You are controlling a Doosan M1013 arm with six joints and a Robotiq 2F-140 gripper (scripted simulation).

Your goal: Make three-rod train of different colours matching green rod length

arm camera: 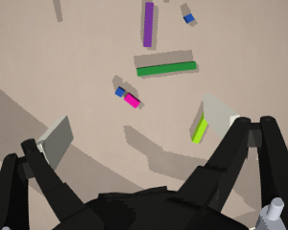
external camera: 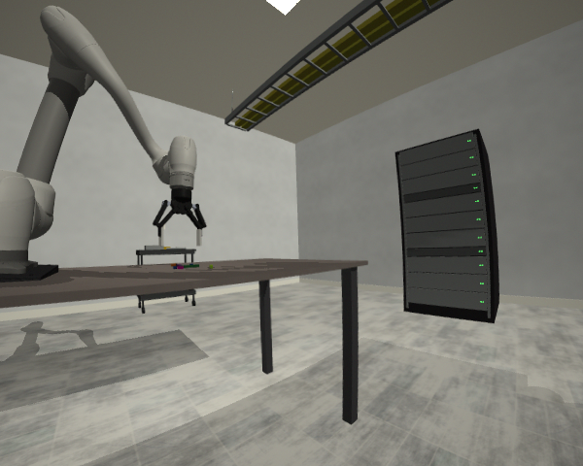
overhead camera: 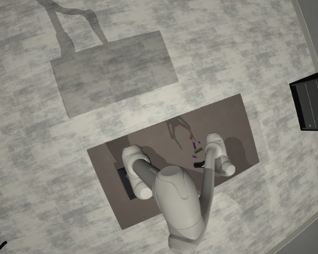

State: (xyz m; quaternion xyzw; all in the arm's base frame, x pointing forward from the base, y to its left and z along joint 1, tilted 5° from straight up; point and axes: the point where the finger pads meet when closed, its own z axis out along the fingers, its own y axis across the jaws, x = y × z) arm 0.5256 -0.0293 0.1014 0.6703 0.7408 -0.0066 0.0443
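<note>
Overall, we list the room left to right in the exterior view: the pale arm (overhead camera: 178, 202) (external camera: 101, 65), mounted on a dark base plate (overhead camera: 131, 197) (external camera: 48, 272); beyond the table, a wheeled cart (external camera: 165, 251) by a pale wall; the gripper (overhead camera: 194, 164) (external camera: 181, 238) (arm camera: 135, 117), fingers wide apart with nothing between them, above the brown table (overhead camera: 217, 117) (external camera: 307, 268) (arm camera: 86, 29); overhead, a ladder-like tray (external camera: 326, 44) with yellow strips; at right, a black rack (external camera: 488, 225) (overhead camera: 296, 106) with green lights, on mottled floor tiles.

On the tabletop, left to right in the wrist view, we enter: one blue rod (arm camera: 120, 91), just beside a magenta rod (arm camera: 132, 100); a purple rod (arm camera: 148, 25); the green rod (overhead camera: 198, 150) (arm camera: 166, 69), lying flat; another blue rod (arm camera: 188, 18); a lime rod (arm camera: 200, 129), partly behind a finger pad; shadows cross the surface.
</note>
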